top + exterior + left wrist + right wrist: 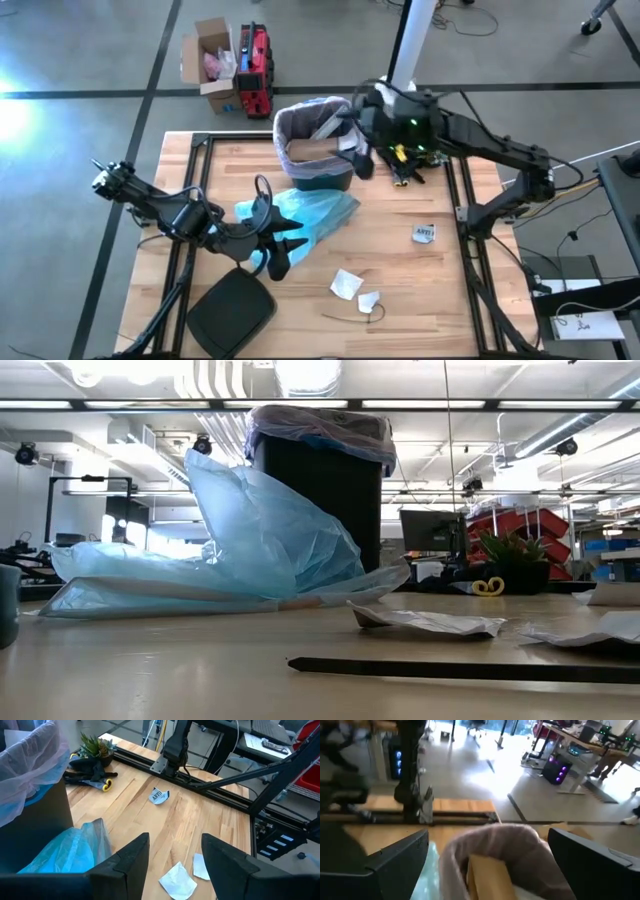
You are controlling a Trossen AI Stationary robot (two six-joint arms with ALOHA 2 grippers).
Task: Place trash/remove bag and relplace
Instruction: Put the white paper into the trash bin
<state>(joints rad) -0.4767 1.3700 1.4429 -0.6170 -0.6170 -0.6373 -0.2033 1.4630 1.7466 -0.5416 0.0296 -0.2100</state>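
Since the bag lining the bin at far centre is thin and slippery, pinch its rim. Right gripper hovers spread above it; left gripper, part-spread and empty, sits near-left over the desk.

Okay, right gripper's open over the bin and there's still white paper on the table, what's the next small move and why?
Probably lower the left gripper onto the nearest white paper scrap. It hovers open beside the blue bag, with the scraps lying loose just ahead. The right gripper stands open and empty above the lined bin, which already holds brown paper, so its drop looks finished.
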